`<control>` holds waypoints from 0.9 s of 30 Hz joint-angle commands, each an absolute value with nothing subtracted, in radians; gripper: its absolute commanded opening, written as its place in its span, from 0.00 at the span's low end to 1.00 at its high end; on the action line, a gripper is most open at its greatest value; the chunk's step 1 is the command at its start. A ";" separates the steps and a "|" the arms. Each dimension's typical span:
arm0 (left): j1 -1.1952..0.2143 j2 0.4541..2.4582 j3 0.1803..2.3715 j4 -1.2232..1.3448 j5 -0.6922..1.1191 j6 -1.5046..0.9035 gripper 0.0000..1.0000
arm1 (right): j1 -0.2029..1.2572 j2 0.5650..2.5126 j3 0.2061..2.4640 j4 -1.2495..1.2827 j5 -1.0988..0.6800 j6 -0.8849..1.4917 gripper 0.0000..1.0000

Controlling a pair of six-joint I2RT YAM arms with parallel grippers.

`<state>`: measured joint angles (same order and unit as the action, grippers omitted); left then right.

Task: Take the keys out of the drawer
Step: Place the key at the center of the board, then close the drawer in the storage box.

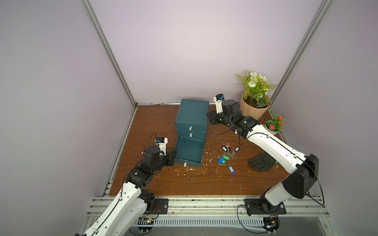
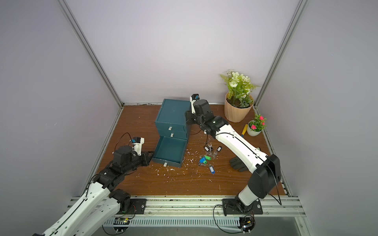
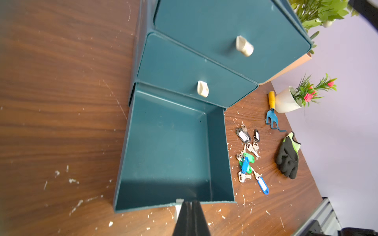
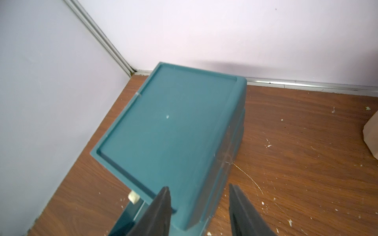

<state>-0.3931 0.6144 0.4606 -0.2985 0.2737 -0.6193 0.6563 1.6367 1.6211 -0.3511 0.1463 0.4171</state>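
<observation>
**Top views.** Teal cabinet [image 1: 193, 112] stands towards the back of the table [image 1: 163, 183]. Its bottom drawer [image 1: 188, 150] is pulled out and shows a bare floor. The keys [image 1: 226, 157] lie on the table near the drawer's right wall, outside it, as several bunches loosely heaped; both top views agree. A black glove [image 1: 261, 162] lies further right, apart from them. Left hand [image 1: 174, 153] sits at the drawer's left front corner. Right hand [image 1: 209, 117] is against the cabinet's right side, near its top.

**Left wrist view.** The left hand's fingers [image 3: 197, 218] are pressed together with nothing between them, tips at the drawer's rim. Whether they touch it cannot be told. The drawer interior is empty. The keys rest on the table beyond the drawer wall, and one blue tag [image 3: 262, 185] lies out at the end of the heap.

**Right wrist view.** The right hand's fingers [image 4: 159, 212] stand apart, straddling the cabinet's top corner and holding nothing. The keys are not in view.

**Judgement.**
- Removal looks complete, since nothing remains in the drawer.
- Handling: the bunches should be light. Each key is stiff metal, but the rings let a bunch flop and dangle.
- The blades lie flat and thin on the wood and are likely slippery.
- The plastic tags are the thickest parts, so they are the best place to pinch.
</observation>
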 commanded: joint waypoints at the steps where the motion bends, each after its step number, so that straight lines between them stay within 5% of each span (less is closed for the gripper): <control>1: -0.403 0.575 0.431 -0.334 0.286 -0.688 0.00 | 0.645 1.723 1.783 -0.468 0.110 0.534 0.51; 6: -0.403 0.548 0.382 -0.331 0.274 -0.748 0.01 | 0.638 1.841 1.928 -0.557 0.127 0.569 0.53; 27: -0.464 0.587 0.236 -0.182 0.243 -0.875 0.01 | 0.625 1.910 1.923 -0.562 0.131 0.642 0.56</control>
<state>-0.4488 0.5758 0.2413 -0.2295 0.2619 -0.8562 0.6315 1.9175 1.8946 -0.5526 0.1249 0.6258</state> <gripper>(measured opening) 0.043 0.559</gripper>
